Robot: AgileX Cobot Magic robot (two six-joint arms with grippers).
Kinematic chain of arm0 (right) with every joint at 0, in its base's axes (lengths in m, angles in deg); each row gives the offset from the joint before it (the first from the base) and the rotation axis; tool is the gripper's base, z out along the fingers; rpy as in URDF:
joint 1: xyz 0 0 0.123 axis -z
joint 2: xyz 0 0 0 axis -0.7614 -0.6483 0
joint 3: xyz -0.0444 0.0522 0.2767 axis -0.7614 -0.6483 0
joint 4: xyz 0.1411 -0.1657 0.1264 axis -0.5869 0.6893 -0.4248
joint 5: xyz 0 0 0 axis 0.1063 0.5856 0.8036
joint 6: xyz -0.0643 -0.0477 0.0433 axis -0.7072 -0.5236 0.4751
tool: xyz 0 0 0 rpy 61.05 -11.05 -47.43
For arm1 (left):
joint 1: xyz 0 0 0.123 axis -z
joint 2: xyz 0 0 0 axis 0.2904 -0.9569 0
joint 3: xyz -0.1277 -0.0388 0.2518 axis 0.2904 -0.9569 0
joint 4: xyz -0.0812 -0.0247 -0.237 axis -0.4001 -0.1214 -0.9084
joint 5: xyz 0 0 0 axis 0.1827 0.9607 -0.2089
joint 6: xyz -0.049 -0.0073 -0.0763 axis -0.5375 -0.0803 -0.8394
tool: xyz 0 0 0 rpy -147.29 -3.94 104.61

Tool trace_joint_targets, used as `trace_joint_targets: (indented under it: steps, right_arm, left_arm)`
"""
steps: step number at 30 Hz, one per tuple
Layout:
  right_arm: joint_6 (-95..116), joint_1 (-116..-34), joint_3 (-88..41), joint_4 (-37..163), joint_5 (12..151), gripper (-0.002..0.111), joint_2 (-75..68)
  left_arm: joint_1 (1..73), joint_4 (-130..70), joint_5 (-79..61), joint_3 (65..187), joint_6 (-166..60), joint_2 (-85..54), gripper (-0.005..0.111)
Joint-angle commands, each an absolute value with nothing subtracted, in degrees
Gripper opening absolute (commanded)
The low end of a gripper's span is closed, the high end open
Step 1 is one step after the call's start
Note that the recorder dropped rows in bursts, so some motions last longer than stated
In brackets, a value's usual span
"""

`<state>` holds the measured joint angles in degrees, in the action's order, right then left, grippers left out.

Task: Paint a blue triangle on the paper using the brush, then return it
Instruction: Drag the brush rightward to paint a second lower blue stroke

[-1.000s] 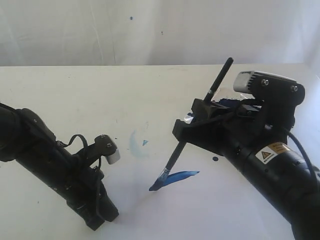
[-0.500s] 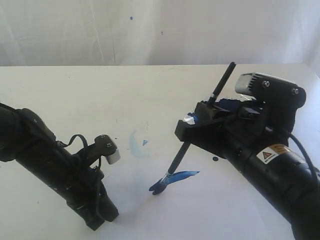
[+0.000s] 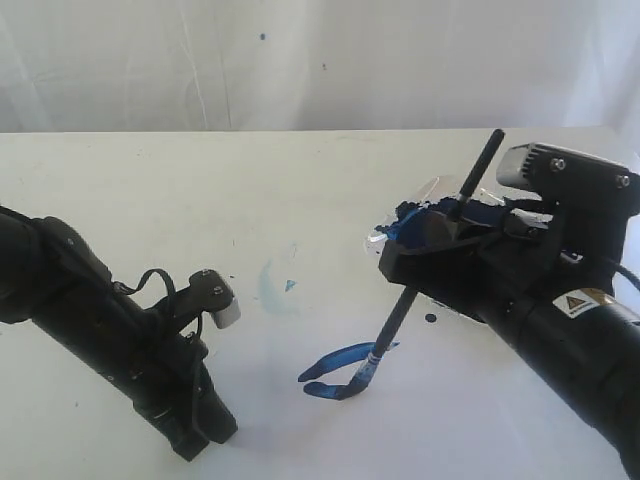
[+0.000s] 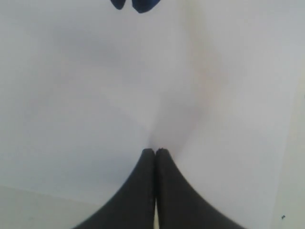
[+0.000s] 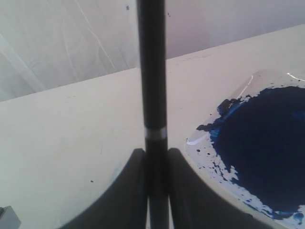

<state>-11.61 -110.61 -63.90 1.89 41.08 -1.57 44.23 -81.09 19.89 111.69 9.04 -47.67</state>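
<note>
Nearest, my left gripper lies low over the paper, well apart from the paintwork. Only its wrist view shows the jaws: my left gripper is pressed shut on nothing, tips just over the white paper, with two dark blue stroke ends of the triangle at the far edge of that view.

The exterior view alone shows the whole triangle. It is two thick dark-blue strokes not quite meeting at their left ends, the third side open. The brush leans over it, its bristles touching the paper at the right end of the lower stroke. A pale blue smudge lies to the left, between my two arms, and nothing blocks the strokes.

My right gripper clamps the brush partway up the handle, and the top of the handle juts above it. The right wrist view shows that grip close up: my right gripper has both jaws tight on the black brush, just by a thin silver band.

Beyond, the clear dish of navy paint sits on the table. In the exterior view my right arm hides most of the dish. A white backdrop stands farthest.
</note>
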Motion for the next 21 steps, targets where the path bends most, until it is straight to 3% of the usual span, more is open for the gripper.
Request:
trace_joint_targets:
  steps: [1,21]
  right_arm:
    - [-14.8,-110.7,-66.7,-2.1,40.9,0.0,1.5]
    - [-25.8,-110.7,-71.2,-12.9,37.3,0.0,11.7]
  left_arm:
    - [44.2,-81.4,20.8,111.2,9.1,-47.8,0.0]
    - [44.2,-81.4,20.9,111.2,9.1,-47.8,0.0]
